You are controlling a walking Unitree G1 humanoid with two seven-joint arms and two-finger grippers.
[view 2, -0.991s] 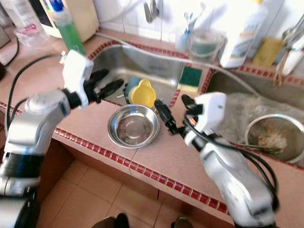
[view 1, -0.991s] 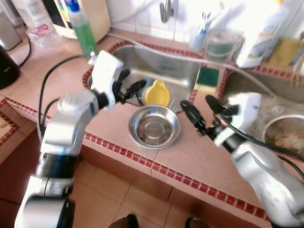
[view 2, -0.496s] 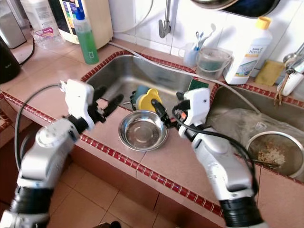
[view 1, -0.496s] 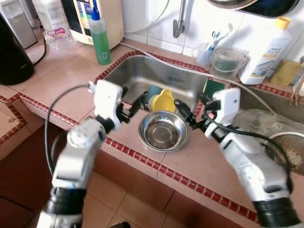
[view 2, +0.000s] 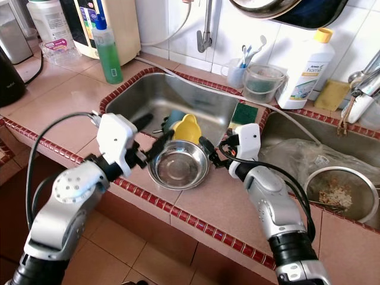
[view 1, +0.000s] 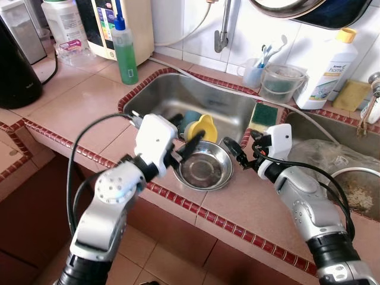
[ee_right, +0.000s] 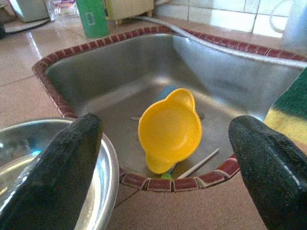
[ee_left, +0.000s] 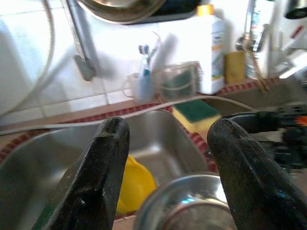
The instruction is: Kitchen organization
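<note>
A shallow round stainless-steel bowl (view 1: 205, 165) sits upright on the tan tiled counter (view 1: 77, 107), right at the red-tiled front lip of the steel sink basin (view 1: 208, 101), and both grippers bracket it from opposite sides. The left gripper (view 1: 183, 153) comes in from the robot's left with its two black fingers spread apart and empty, their tips reaching over the bowl's near-left rim; in the left wrist view the rim (ee_left: 184, 184) shows low between the two fingers, so that arm looks the nearer and better lined up. The right gripper (view 1: 239, 154) is also spread open and holds nothing, hanging just beside the bowl's right rim and pointing across it toward the sink. Being round, the bowl offers no long axis to align to; what matters is its thin rim, still well below the left fingers, so a pinch on the rim seems the likely approach. Just behind the bowl, inside the basin, a yellow plastic cup (ee_right: 170, 128) leans against the front wall.
</note>
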